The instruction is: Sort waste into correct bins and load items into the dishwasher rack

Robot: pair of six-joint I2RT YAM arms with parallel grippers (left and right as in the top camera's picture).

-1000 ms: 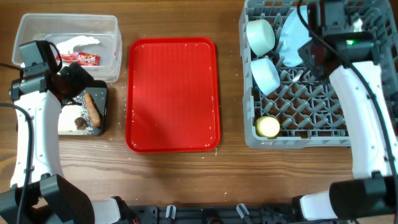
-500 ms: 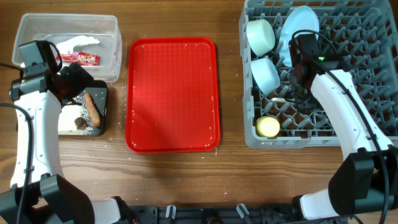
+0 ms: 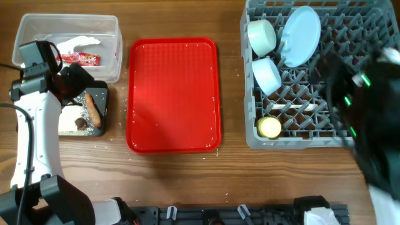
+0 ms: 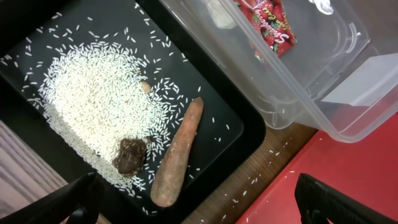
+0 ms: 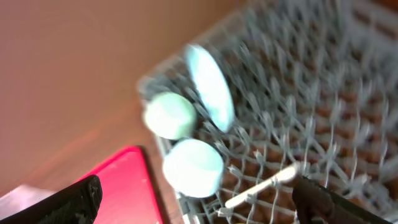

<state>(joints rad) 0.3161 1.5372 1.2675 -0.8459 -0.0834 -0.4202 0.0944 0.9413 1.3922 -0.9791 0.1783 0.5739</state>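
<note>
The grey dishwasher rack (image 3: 294, 142) holds a pale-blue plate (image 3: 300, 34), two bluish-green bowls (image 3: 261, 36) (image 3: 267, 75), a yellow cup (image 3: 270, 127) and a white spoon (image 3: 294, 107) lying across the pegs. My right gripper (image 5: 199, 205) is open and empty above the rack's right side, blurred in the overhead view. An orange-brown carrot, a brown lump (image 4: 129, 155) and rice (image 4: 93, 93) lie in the black tray (image 4: 236, 130). A red wrapper (image 4: 270, 25) and white paper (image 3: 78, 42) are in the clear tub (image 4: 298, 93). My left gripper (image 4: 199, 208) hangs open over the black tray.
A flat red serving tray (image 3: 174, 94) lies in the middle of the wooden table, with a few rice grains scattered along its left edge. The tub and black tray sit one behind the other at the far left, the tray in front.
My right gripper has opened and let go of the white spoon, which now rests on the rack's pegs. The right arm has swung away to the right. The left arm has not moved.
</note>
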